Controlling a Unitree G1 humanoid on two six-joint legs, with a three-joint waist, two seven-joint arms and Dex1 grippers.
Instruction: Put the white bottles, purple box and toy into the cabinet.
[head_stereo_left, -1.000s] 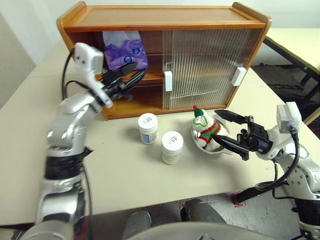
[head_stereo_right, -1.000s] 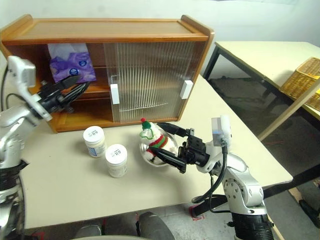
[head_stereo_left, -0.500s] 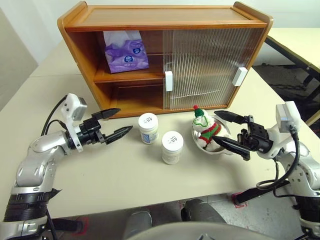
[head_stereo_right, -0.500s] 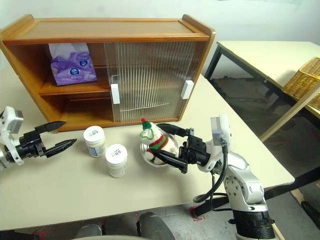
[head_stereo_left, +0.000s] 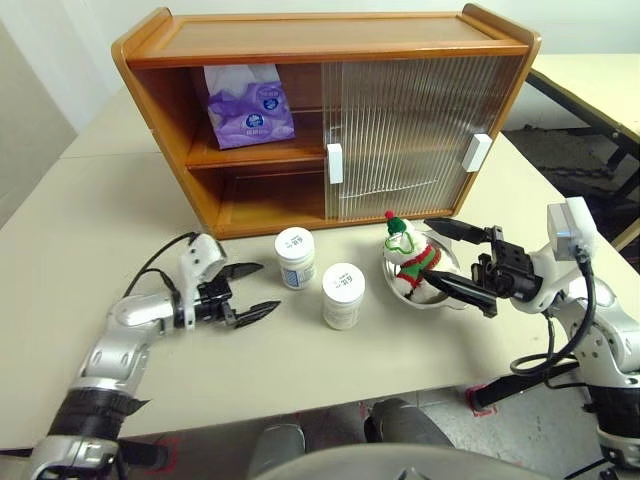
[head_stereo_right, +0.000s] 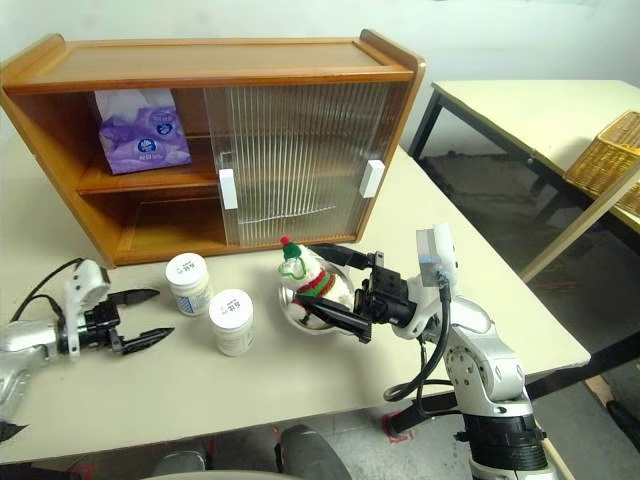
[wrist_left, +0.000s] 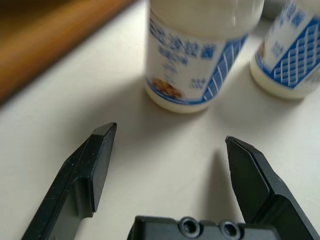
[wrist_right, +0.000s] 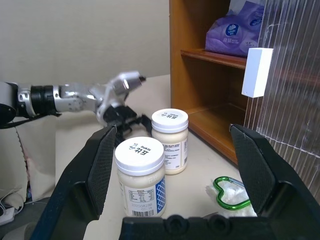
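Left hand (head_stereo_left: 248, 290) down from cabinet (head_stereo_left: 300, 40)

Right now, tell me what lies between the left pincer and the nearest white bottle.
Nothing: bare tabletop separates the open left pincer from the white bottle, clearest in the left wrist view.

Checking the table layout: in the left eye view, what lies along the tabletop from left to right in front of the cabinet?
left gripper → white bottle nearer the cabinet → second white bottle → toy in its steel bowl → right gripper
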